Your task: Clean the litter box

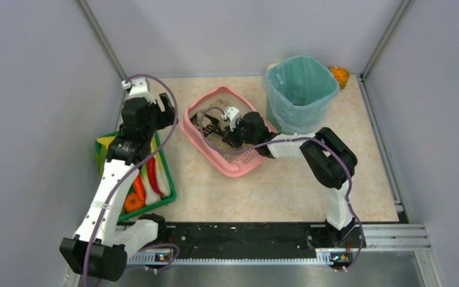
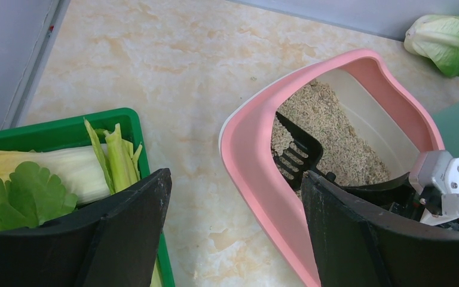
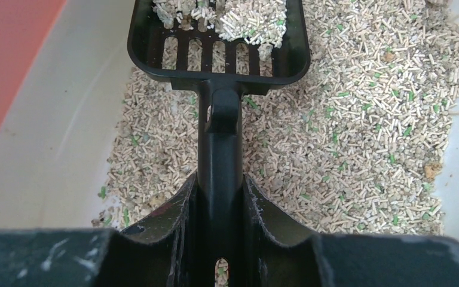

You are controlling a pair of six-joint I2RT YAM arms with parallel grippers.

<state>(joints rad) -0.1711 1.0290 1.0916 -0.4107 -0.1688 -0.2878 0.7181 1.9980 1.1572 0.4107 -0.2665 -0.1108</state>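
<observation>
Your right tool (image 3: 218,185) grips the black slotted plastic scoop (image 3: 218,89) by its handle inside the shallow pink plastic litter box (image 1: 192,127) on the table (image 1: 287,179); your left tool (image 2: 236,179) hangs open beside it.

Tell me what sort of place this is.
Probably a robot test cell, not a home: bare grey panel walls, a black mounting rail at the near edge, and a litter box staged beside a lined bin.

Over the litter box (image 1: 230,169), the scoop's (image 3: 218,149) front is cut off; beyond the litter box, a bin (image 1: 300,89) half hides an orange item (image 1: 339,75).
</observation>
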